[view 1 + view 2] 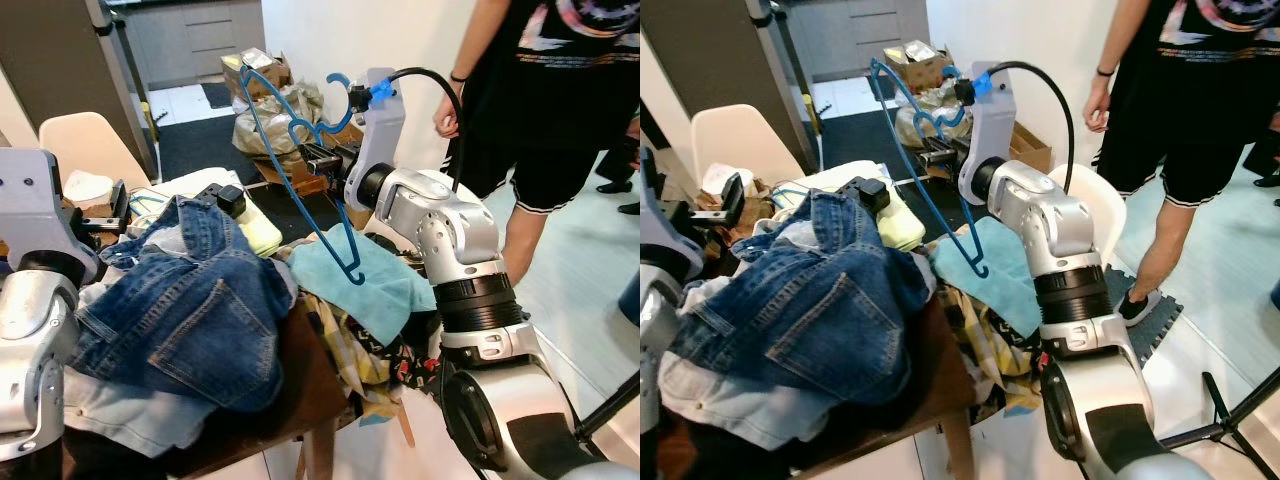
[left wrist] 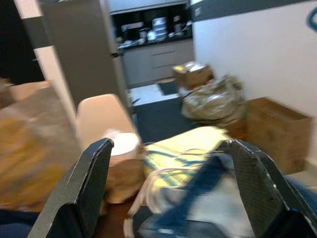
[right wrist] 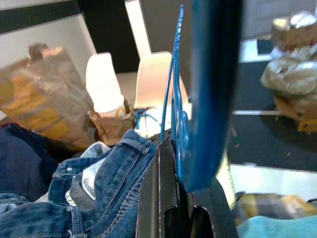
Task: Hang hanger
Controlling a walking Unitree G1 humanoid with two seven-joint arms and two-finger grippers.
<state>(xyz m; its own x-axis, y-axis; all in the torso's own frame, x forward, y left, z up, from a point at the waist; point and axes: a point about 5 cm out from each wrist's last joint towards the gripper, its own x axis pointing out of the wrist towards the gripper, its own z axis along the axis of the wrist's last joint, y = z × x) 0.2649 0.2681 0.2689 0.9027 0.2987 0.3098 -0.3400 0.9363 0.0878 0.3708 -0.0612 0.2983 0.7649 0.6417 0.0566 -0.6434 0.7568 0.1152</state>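
Aloft, thin blue plastic hanger (image 1: 300,160) pinched tight in right hand (image 1: 318,158) above rumpled denim (image 1: 190,300)

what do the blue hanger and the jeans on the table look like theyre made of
The hanger looks like moulded plastic: uniform bright blue, thin smooth bars, slightly glossy, though coated wire can't be ruled out. It is clamped in the right gripper. The jeans look like cotton denim: faded matte blue weave with tan stitching along seams and a pocket.
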